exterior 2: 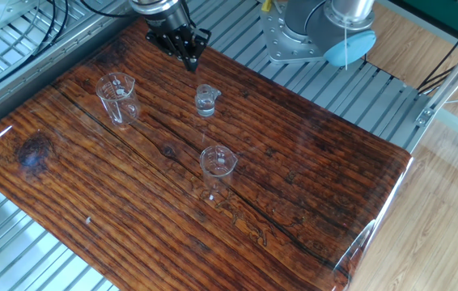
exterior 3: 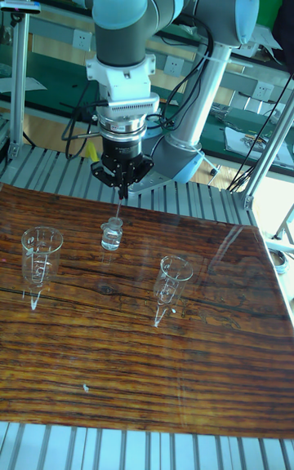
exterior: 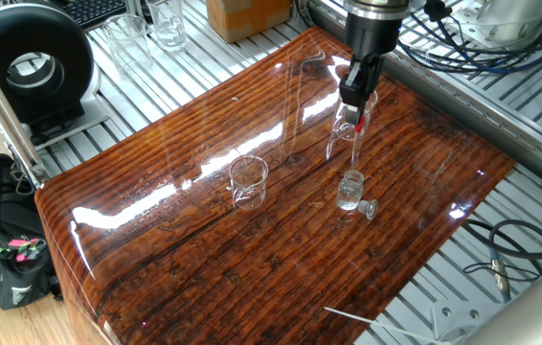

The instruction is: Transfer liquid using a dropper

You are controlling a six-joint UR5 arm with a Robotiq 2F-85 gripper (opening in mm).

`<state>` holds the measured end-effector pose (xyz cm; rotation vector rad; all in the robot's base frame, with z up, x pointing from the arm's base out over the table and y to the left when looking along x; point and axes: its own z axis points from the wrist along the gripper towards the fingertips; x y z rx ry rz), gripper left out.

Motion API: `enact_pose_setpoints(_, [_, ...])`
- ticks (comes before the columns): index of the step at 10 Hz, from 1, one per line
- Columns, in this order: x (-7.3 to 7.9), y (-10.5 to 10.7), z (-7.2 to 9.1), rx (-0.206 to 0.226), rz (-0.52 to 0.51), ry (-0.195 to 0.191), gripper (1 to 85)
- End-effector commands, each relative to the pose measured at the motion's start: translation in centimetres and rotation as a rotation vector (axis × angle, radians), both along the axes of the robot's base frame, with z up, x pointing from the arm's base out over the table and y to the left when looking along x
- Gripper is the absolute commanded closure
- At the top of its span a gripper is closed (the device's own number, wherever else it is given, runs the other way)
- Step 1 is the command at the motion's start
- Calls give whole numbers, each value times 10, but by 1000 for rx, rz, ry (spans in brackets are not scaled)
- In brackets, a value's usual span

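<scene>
My gripper (exterior: 353,96) hangs above the small clear bottle (exterior: 350,190) and is shut on the dropper (exterior: 355,144) at its red bulb. The slim clear tube points straight down at the bottle's open mouth. From the tall fixed view, the gripper (exterior 3: 121,185) holds the dropper (exterior 3: 118,209) just over the bottle (exterior 3: 111,235). A little clear liquid (exterior 2: 205,105) shows in the bottle. In the other fixed view, the gripper (exterior 2: 192,61) is behind the bottle and the tube is barely visible.
Two clear glass beakers stand on the wooden table (exterior 2: 310,178), one to the left (exterior 2: 117,97) and one in front (exterior 2: 218,166). The bottle's stopper (exterior: 370,209) lies beside it. More glassware (exterior: 168,21), a box and a black device sit off the table's far side.
</scene>
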<state>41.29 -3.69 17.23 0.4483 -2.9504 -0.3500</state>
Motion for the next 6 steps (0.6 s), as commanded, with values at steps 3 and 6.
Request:
enact_pose_setpoints(3, [3,6,-4,17,-6,-12,840])
enact_pose_setpoints(6, [5,7,-9,15,-8,-23,840])
